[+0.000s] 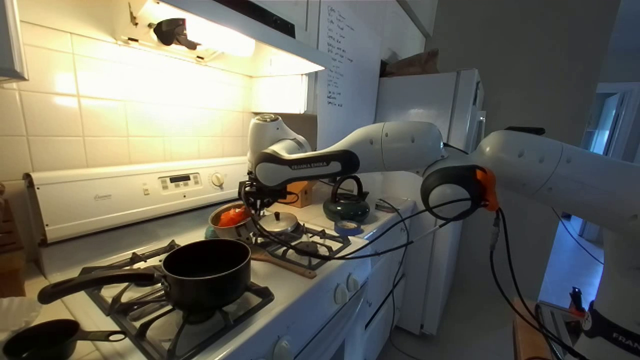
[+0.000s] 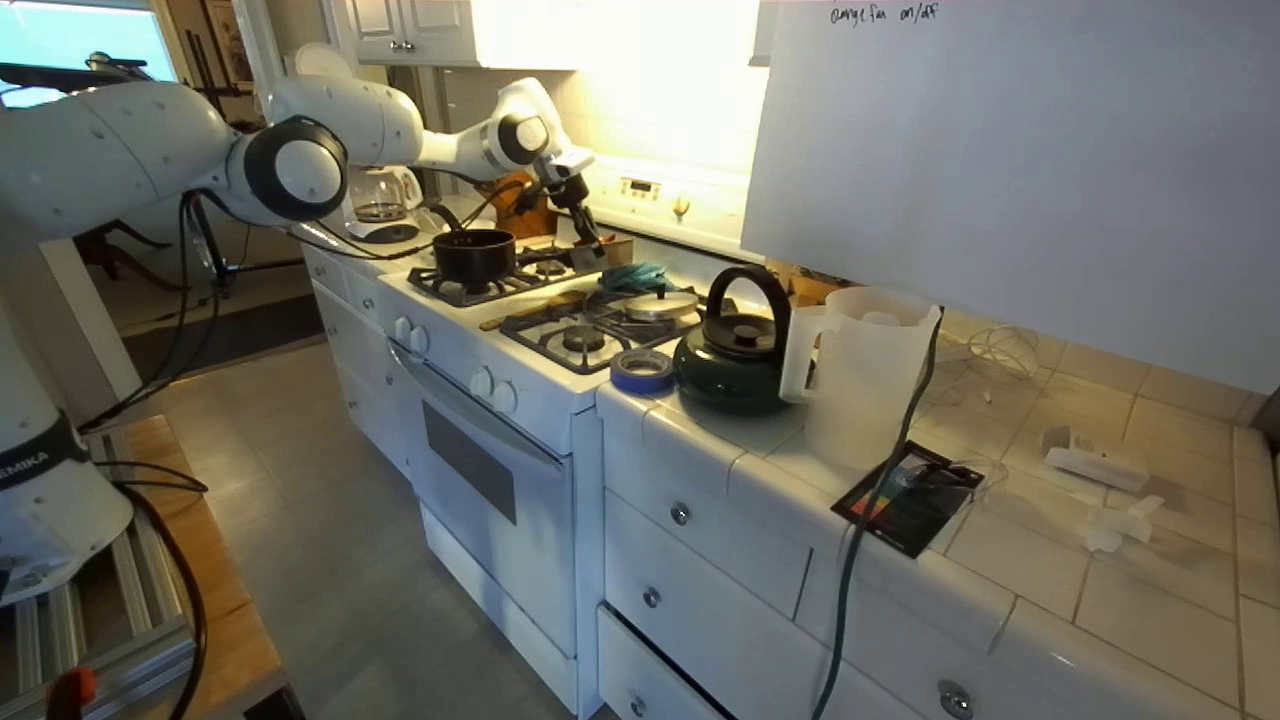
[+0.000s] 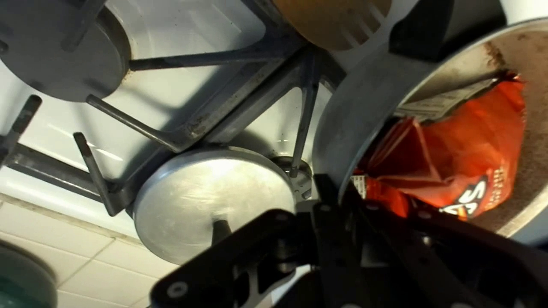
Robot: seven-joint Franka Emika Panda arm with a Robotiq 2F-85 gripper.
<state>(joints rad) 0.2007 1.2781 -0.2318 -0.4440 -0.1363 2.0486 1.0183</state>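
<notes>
My gripper (image 3: pixel 339 188) is shut on the rim of a grey metal pot (image 3: pixel 359 107), one finger outside the wall and one inside. A crumpled red packet (image 3: pixel 466 149) with white lettering lies in the pot. From outside, the gripper (image 1: pixel 257 211) points down at the pot (image 1: pixel 239 231), whose mouth leans over to one side, with the packet (image 1: pixel 233 216) showing. In an exterior view the gripper (image 2: pixel 597 243) hides part of the pot. Beside the pot, a round metal lid (image 3: pixel 214 205) with a dark knob rests over the stove grate.
A black saucepan (image 1: pixel 207 272) stands on the near burner, its handle sticking out. A wooden spatula (image 1: pixel 285 262) lies on the stove. The green kettle (image 2: pixel 740 355), blue tape roll (image 2: pixel 641 370) and clear jug (image 2: pixel 870 370) stand on the counter. Teal cloth (image 2: pixel 635 277) lies behind the grate.
</notes>
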